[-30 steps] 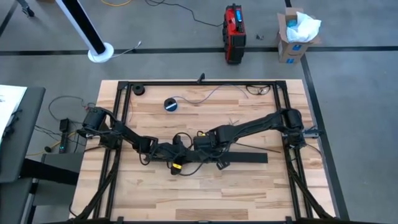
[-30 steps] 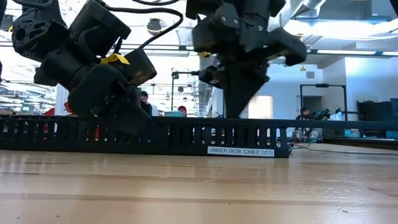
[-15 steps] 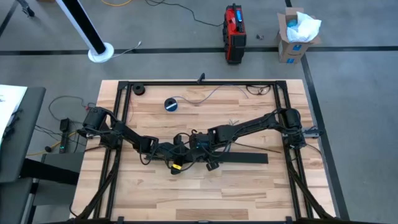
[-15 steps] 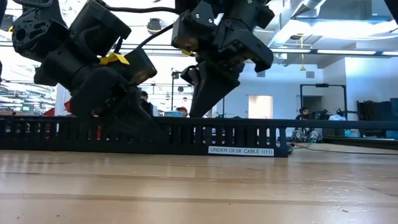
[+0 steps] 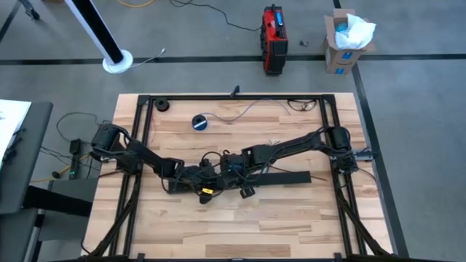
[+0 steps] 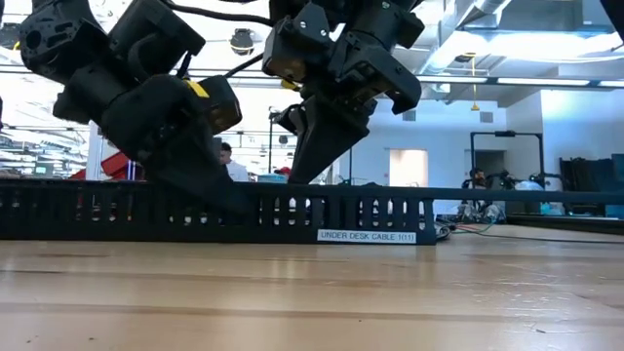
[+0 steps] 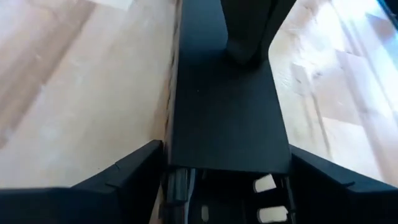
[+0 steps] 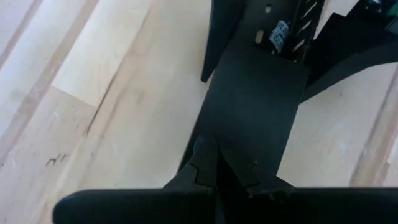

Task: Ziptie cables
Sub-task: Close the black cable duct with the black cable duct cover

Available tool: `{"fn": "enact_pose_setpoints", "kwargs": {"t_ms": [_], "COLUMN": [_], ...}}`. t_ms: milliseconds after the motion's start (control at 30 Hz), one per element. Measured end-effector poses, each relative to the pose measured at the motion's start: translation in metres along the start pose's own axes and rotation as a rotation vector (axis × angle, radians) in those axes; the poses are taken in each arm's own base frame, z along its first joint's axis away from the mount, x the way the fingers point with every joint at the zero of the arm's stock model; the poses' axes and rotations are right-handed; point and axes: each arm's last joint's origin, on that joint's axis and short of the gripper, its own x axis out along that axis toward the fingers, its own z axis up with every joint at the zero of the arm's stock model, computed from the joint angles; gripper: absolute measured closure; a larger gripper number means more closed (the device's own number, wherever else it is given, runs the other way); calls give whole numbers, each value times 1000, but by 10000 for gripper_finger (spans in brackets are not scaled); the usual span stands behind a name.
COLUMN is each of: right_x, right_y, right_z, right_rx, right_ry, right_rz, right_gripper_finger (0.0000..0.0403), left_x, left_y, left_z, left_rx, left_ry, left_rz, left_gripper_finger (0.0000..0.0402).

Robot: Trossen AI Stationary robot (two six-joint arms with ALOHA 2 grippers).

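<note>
- High view: black slotted tray (image 5: 287, 178) lying across the middle of the bench (image 5: 291, 218), both arms meeting over its left half.
- Left end effector (image 7: 227, 155) spread wide astride the tray, fingers (image 7: 124, 174) flush against both side walls, apparently clamping it.
- Right end effector (image 8: 224, 171) just beside it on the tray, closed, fingertips resting on the flat top face.
- Cables (image 5: 244, 109) well beyond the tray, loose along the far edge of the bench, untouched by either arm.
- Judged step: squaring up the tray ahead of any cable work.
- Best done by keeping one clamp firm, sliding the tray flat without twisting it, then freeing one arm to fetch the cables.
</note>
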Motion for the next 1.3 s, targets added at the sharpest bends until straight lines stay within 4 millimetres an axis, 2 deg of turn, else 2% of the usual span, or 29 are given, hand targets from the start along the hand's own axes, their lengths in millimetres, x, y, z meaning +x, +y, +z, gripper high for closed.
{"fn": "enact_pose_setpoints", "kwargs": {"t_ms": [200, 300, 533, 633, 800, 900, 1000, 1100, 1300], "right_x": [3, 4, 6, -3, -10, -10, -10, -10, -11], "right_y": [4, 2, 0, 1, -4, -4, -4, -4, -7], "right_z": [5, 6, 6, 13, 23, 23, 23, 23, 22], "right_rx": [-34, -35, -37, -28, -39, -52, -51, -52, -45], "right_ry": [-46, -58, -71, -94, -125, -127, -124, -124, -123], "right_rz": [6, 4, -9, -37, -77, -80, -79, -79, -79], "right_gripper_finger": [403, 403, 403, 403, 403, 403, 403, 403, 403], "left_x": [-5, -13, -30, -39, -67, -79, -81, -79, -73], "left_y": [-4, -12, -26, -24, -25, -32, -38, -40, -50], "left_z": [-5, -6, -16, -13, -7, -8, -17, -33, -41], "left_rx": [-72, -92, -4, -13, -61, -25, -12, -61, -62], "left_ry": [145, 185, 183, 190, 198, 94, -4, -6, -45], "left_rz": [-143, -172, 4, 30, 83, 177, 212, 214, 199], "left_gripper_finger": [106, 103, 103, 102, 102, 102, 102, 102, 102]}}
